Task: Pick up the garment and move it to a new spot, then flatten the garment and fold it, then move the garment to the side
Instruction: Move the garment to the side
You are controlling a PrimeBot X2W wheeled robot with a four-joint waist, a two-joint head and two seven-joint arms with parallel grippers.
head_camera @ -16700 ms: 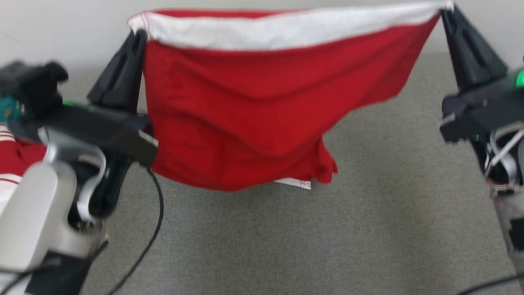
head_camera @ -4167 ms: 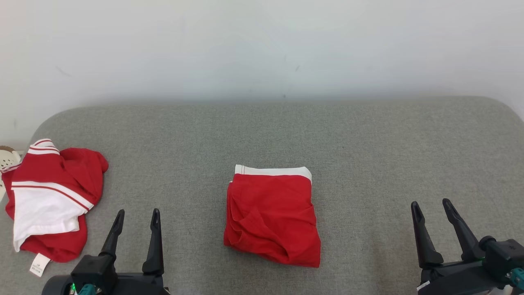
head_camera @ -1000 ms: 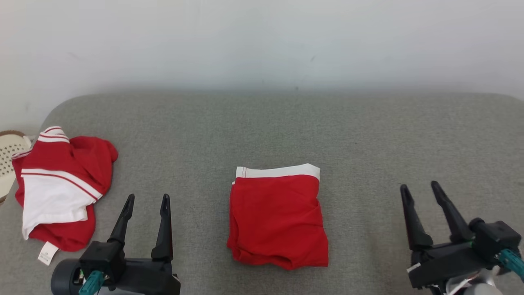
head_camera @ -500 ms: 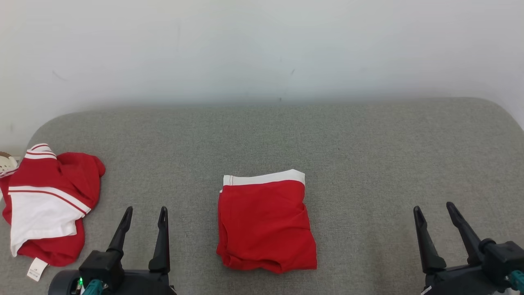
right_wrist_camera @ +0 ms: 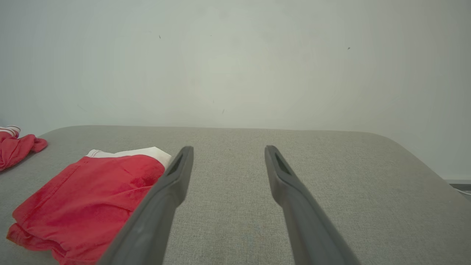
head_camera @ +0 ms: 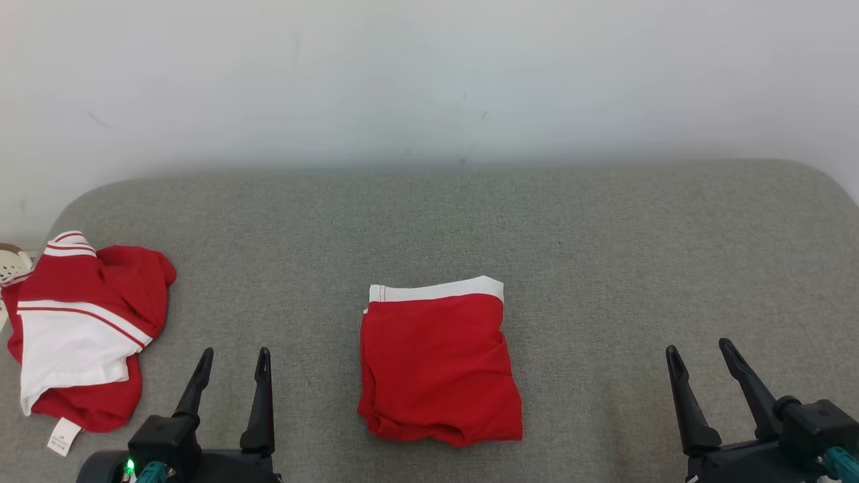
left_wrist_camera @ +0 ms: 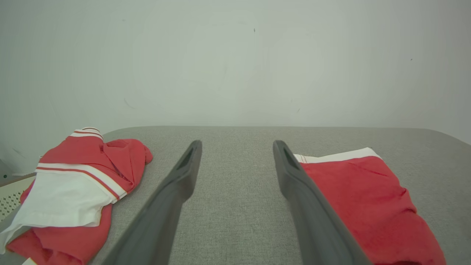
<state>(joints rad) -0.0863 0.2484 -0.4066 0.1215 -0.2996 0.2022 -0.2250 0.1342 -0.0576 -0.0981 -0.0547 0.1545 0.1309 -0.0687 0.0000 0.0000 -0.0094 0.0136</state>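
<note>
The garment (head_camera: 439, 365) is red with a white waistband, folded into a neat rectangle in the middle of the grey surface; it also lies at the right of the left wrist view (left_wrist_camera: 371, 206) and at the left of the right wrist view (right_wrist_camera: 88, 206). My left gripper (head_camera: 233, 357) stands open at the lower left, well apart from the garment, with nothing between its fingers (left_wrist_camera: 176, 184). At the lower right my right gripper (head_camera: 699, 352) is open too, empty, with bare grey fabric between its fingers (right_wrist_camera: 290, 187).
A second red and white garment (head_camera: 80, 335) lies crumpled at the far left edge of the grey padded surface (head_camera: 604, 268), with a label at its near corner. A pale perforated object (head_camera: 12, 265) peeks out behind it. A white wall (head_camera: 429, 80) rises behind the surface.
The head camera has shifted, so the whole picture sits differently. The garment, earlier held up between both closed grippers, now lies folded, and both grippers are open and empty near the bottom edge.
</note>
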